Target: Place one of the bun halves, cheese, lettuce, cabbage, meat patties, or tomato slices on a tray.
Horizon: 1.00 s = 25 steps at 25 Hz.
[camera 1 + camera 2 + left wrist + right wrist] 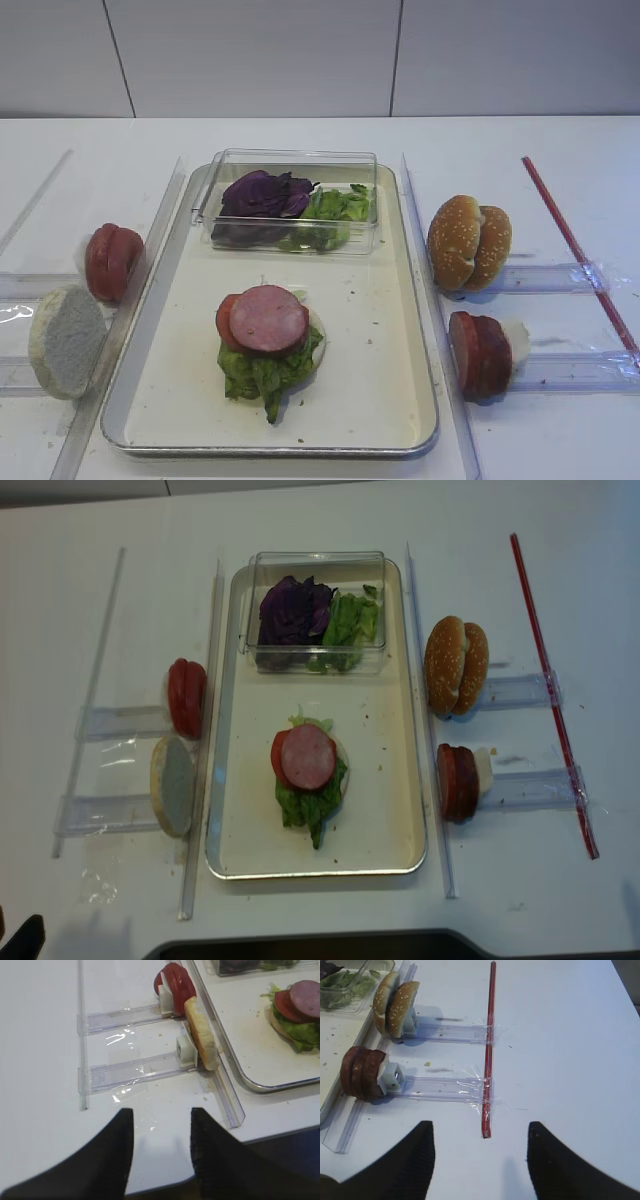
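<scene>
On the silver tray (pixel 372 385) lies a stack: bun base, lettuce (pixel 265 375), a tomato slice (pixel 227 318) and a meat patty (pixel 270 318) on top. Cabbage (pixel 265 193) and more lettuce (pixel 335 208) fill a clear box at the tray's back. Left of the tray stand tomato slices (pixel 175 982) and one bun half (pixel 202 1035). On the right stand two bun halves (pixel 394 1002) and meat patties (pixel 362 1072). No cheese shows. My left gripper (pixel 162 1115) is open over bare table near the front edge. My right gripper (pixel 481 1131) is open, empty, above the table right of the patties.
Clear plastic holders (pixel 440 1087) and long clear rails (pixel 227 1095) are taped to the table on both sides of the tray. A red strip (pixel 490 1035) runs along the right side, ending between my right fingers. The table's front edge (pixel 280 1132) is close to the left gripper.
</scene>
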Motion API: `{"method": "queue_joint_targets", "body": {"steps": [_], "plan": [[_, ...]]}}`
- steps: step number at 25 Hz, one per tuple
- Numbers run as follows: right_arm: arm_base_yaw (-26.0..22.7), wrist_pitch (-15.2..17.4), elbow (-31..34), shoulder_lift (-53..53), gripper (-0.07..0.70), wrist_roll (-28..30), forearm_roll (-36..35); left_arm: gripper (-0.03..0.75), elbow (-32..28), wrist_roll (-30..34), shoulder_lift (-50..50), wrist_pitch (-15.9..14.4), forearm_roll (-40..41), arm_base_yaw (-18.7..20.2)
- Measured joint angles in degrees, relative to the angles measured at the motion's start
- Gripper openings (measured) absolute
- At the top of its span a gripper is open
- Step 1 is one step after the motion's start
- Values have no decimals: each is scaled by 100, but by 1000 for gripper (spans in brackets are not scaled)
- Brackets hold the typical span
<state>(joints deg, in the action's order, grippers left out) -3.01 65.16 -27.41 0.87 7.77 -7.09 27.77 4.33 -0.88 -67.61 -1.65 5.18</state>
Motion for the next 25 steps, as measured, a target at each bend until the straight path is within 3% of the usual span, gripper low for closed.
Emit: {"method": "queue_joint_targets", "body": {"steps": [25], "plan": [[0, 0, 0, 0, 428, -12, -2, 265, 0, 0, 0, 0, 0, 0]]}}
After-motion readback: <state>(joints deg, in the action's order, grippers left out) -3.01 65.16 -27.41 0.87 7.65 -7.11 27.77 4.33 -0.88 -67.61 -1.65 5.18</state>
